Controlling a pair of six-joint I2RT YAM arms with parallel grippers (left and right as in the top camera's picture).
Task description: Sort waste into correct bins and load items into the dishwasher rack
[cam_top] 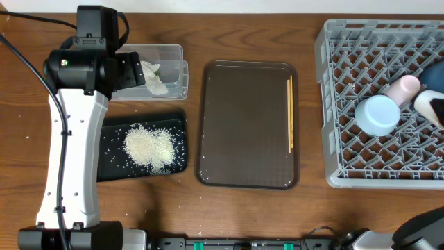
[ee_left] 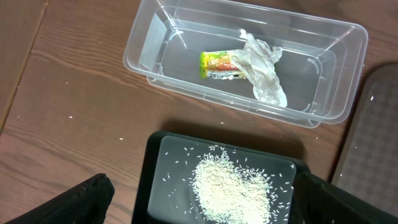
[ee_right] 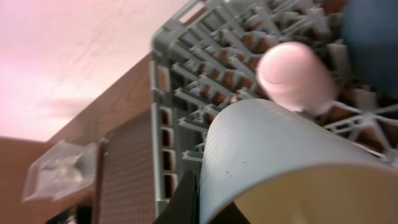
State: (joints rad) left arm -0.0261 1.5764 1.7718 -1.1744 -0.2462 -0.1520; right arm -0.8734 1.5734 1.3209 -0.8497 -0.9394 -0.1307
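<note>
The rice (ee_left: 230, 186) lies heaped in the black tray (ee_left: 149, 186), with loose grains scattered around the heap and a few out on the table (cam_top: 250, 35). Just behind the tray, the clear tub (ee_left: 149, 43) holds the crumpled napkin (ee_left: 264, 68) and the yellow-green wrapper (ee_left: 217, 65), touching each other. The left gripper (ee_left: 202, 180) hangs above them, its fingers spread wide and holding nothing.

The chopsticks (cam_top: 290, 114) lie along the right side of the brown tray (cam_top: 243, 125). In the rack (cam_top: 347, 69) sit a light-blue bowl (cam_top: 379, 114), a pink cup (cam_top: 402, 89) and a dark-blue bowl (cam_top: 433, 73).

The right gripper (cam_top: 431, 105) is over the rack. A pale vessel (ee_right: 273, 155) fills its wrist view, and I cannot tell whether the gripper has hold of it.
</note>
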